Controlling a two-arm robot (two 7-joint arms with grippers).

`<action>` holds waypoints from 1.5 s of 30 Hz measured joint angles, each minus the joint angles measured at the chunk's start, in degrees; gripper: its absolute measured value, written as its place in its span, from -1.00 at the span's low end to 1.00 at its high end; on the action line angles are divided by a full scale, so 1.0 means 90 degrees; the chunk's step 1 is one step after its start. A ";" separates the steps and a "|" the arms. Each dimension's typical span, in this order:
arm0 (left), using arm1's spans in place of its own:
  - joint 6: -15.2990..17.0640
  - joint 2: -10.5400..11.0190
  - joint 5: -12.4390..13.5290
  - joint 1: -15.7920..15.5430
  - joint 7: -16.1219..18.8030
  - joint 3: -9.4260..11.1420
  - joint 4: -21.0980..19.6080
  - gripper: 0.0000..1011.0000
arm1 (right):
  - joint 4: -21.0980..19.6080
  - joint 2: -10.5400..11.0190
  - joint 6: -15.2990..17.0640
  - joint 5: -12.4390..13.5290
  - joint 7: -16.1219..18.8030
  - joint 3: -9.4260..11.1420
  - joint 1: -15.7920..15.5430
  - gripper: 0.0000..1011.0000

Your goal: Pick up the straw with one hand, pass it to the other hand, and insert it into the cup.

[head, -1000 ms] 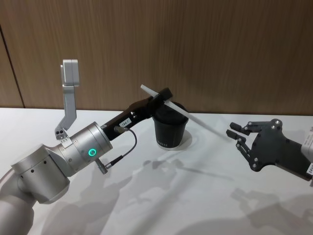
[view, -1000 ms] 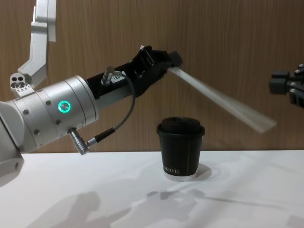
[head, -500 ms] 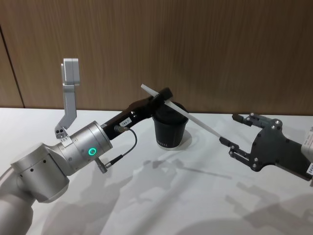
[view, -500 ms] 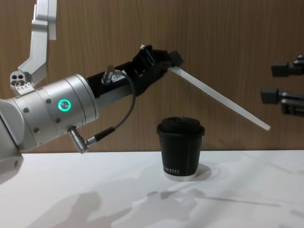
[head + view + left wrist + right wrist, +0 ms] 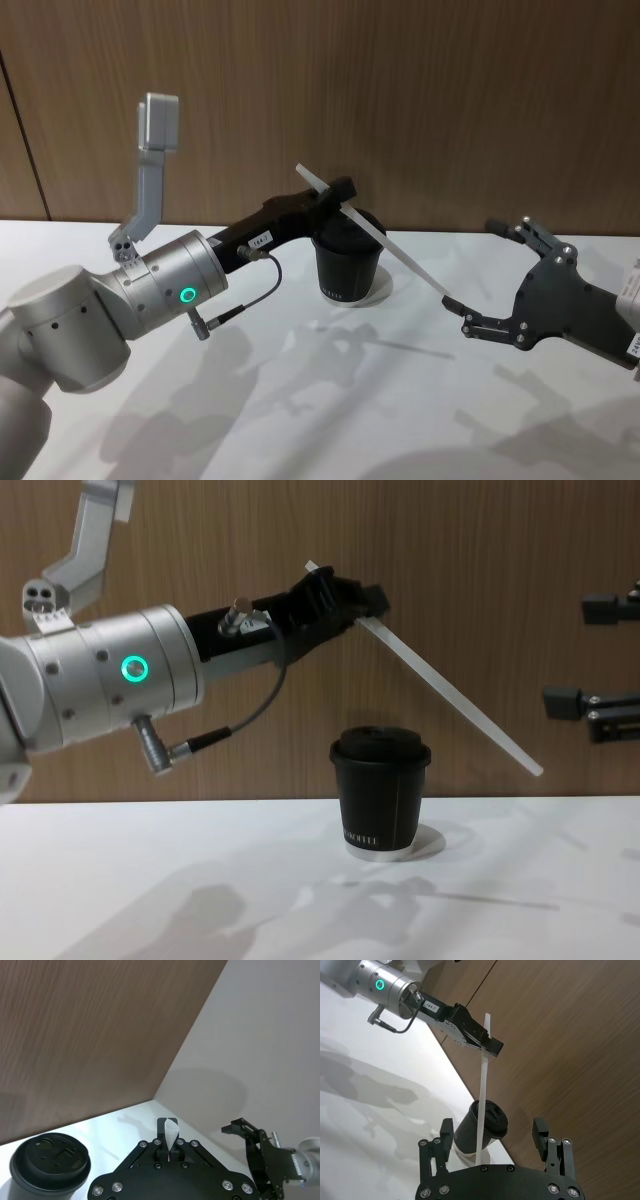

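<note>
Hold left gripper [image 5: 335, 190] clamped on the straw [image 5: 400, 256], slanted above the cup [image 5: 348, 265]; draw the splayed-open right gripper [image 5: 472, 272] clear of its lower tip, then tilt upright, tip centred over the cup.

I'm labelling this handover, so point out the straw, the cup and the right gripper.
straw [image 5: 400, 257]: head view, mid-shaft, beyond the left gripper [image 5: 335, 197] clamping it.
cup [image 5: 380, 800]: chest view, its side wall.
right gripper [image 5: 472, 268]: head view, midway between its open fingertips.
</note>
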 joint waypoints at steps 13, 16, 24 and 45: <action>0.0357 0.0447 0.0610 -0.0260 0.0759 0.0239 -0.0725 -0.99 | 0.0000 0.0000 0.0000 0.0000 0.0000 0.0000 0.0000 0.98; 0.0461 0.0558 0.0763 -0.0353 0.0928 0.0303 -0.0913 -0.99 | 0.0000 0.0000 0.0000 0.0000 0.0000 0.0000 0.0000 0.98; 0.0772 0.0819 0.1201 -0.0654 0.1405 0.0440 -0.1379 -0.99 | 0.0000 0.0000 0.0000 0.0000 0.0000 0.0000 0.0000 0.98; 0.1228 0.1076 0.2283 -0.1185 0.2475 0.0633 -0.2173 -0.99 | 0.0000 0.0000 0.0000 0.0000 0.0000 0.0000 0.0000 0.98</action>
